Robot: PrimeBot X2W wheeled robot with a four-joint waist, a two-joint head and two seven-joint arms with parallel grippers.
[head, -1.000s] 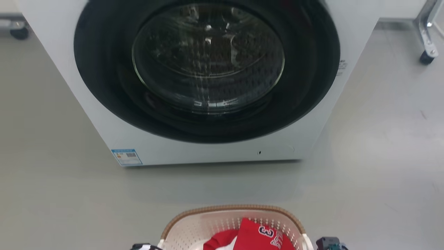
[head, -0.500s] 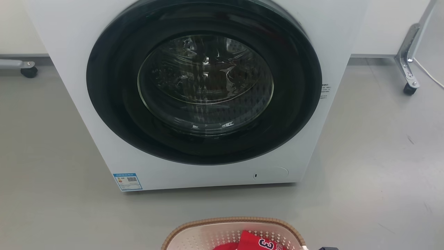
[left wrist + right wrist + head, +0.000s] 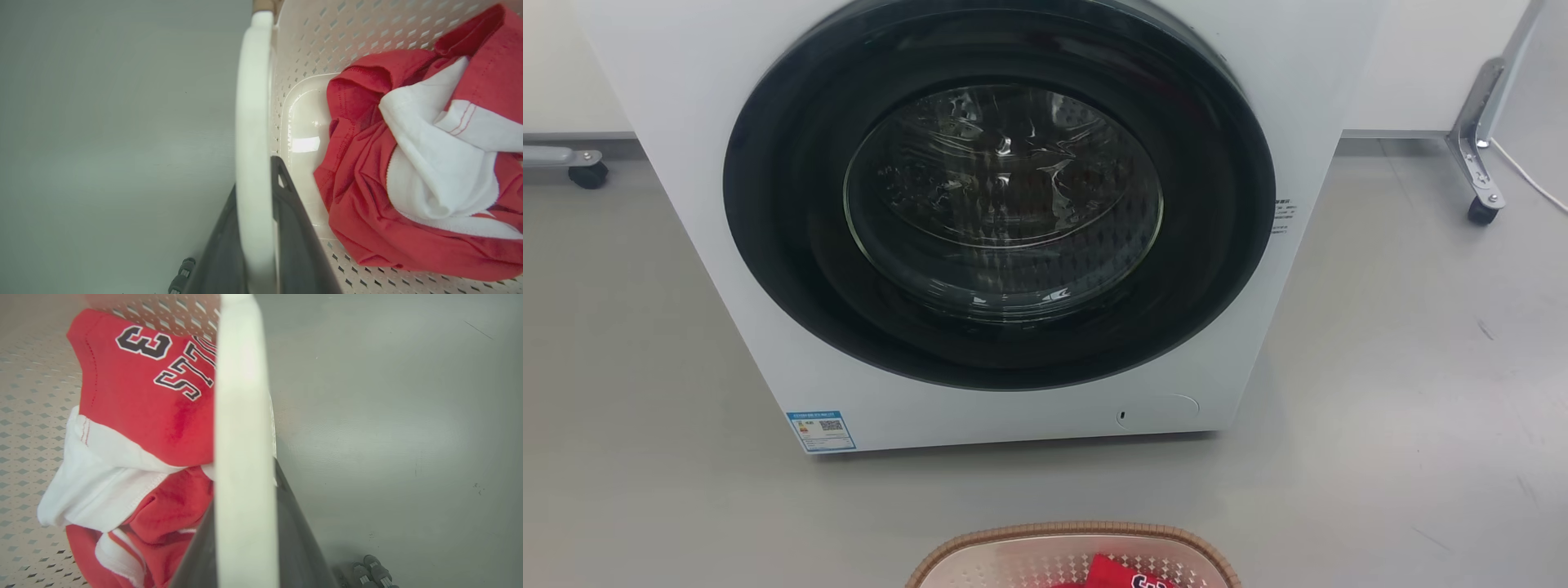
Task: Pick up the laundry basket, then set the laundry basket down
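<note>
1. A cream basket (image 3: 1078, 531) with a brown woven-look rim sits at the bottom edge of the head view, in front of a white washer (image 3: 1013, 416) and apart from it, with bare grey floor (image 3: 1380, 408) between them. Whether the basket touches the floor cannot be told.
2. The left pincer (image 3: 255, 183) is closed on the basket's white left handle (image 3: 253, 102), one dark finger on each side of the bar.
3. The right pincer (image 3: 245, 490) grips the white right handle (image 3: 241, 396) the same way, its fingers pressed on either side.
4. Inside the basket lies a crumpled red jersey (image 3: 135, 404) bearing a black "3" (image 3: 144, 342) outlined in white. Beside it run block letters in the same style: several are clear, and the rest are cut off by the handle.
5. A white cloth (image 3: 433, 163) with red stitching is bundled into the jersey.
6. The washer's round dark door (image 3: 1001, 196) is closed, and its glass shows the steel drum.
7. A blue-edged sticker (image 3: 821, 430) with a QR code is fixed at the washer's lower left corner. Its print is too small to read, as are the lines of small print (image 3: 1282, 216) at the door's right.
8. A metal leg on a black caster (image 3: 1478, 208) stands to the washer's right, and another caster (image 3: 587, 173) to its left.
</note>
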